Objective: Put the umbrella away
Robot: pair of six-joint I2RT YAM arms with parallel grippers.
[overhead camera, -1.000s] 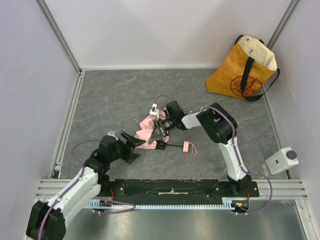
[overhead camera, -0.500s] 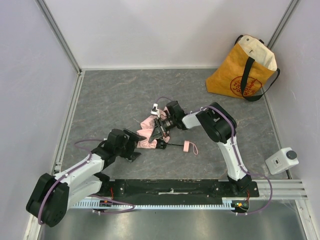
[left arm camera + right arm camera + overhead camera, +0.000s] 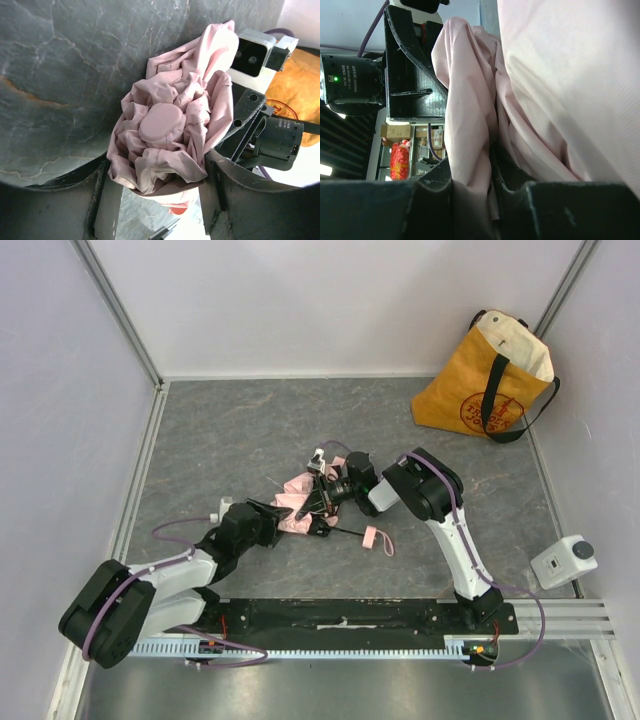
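Note:
The umbrella (image 3: 297, 490) lies crumpled mid-floor as a pale pink bundle, its thin black shaft running right to the small pink handle (image 3: 370, 537) and strap. My left gripper (image 3: 283, 512) reaches in from the left. In the left wrist view its fingers (image 3: 107, 200) press both sides of the bunched fabric (image 3: 165, 125), and the left gripper (image 3: 160, 167) is still closing on it. My right gripper (image 3: 316, 502) comes in from the right. In the right wrist view the right gripper (image 3: 472, 175) pinches a fold of pink cloth (image 3: 560, 75).
A yellow tote bag (image 3: 488, 380) with black straps stands open at the back right corner. A small white box (image 3: 563, 560) sits by the right wall near the front. Metal rails border the grey floor on the left and front.
My left arm has edged toward the back at the umbrella and its jaws have narrowed onto the fabric. The right gripper turned slightly, still holding its fold.

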